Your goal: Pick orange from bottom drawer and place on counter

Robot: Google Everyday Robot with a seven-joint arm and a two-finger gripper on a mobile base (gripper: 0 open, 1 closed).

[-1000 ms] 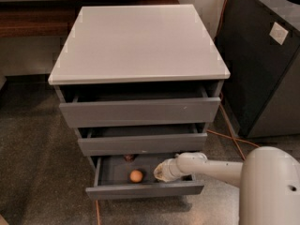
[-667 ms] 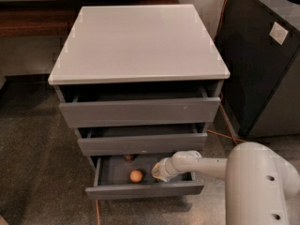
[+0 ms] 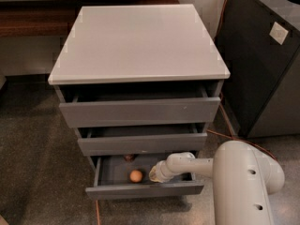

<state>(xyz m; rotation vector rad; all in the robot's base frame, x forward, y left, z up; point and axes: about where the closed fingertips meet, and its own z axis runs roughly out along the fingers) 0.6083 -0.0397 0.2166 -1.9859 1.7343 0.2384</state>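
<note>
The orange (image 3: 136,176) lies on the grey floor of the pulled-out bottom drawer (image 3: 145,190), left of centre. My gripper (image 3: 153,173) reaches into that drawer from the right on a white arm and sits just right of the orange, close to it. The light grey counter (image 3: 138,39) tops the cabinet and has nothing on it.
A small dark round object (image 3: 129,157) lies at the back of the bottom drawer. The two upper drawers (image 3: 140,110) stand slightly open. A dark grey bin (image 3: 262,64) stands to the right, a wooden bench (image 3: 33,18) behind on the left, and an orange cable (image 3: 229,135) runs on the floor.
The gripper has moved left inside the bottom drawer, closing in on the orange. The arm's large white body now fills more of the lower right.
</note>
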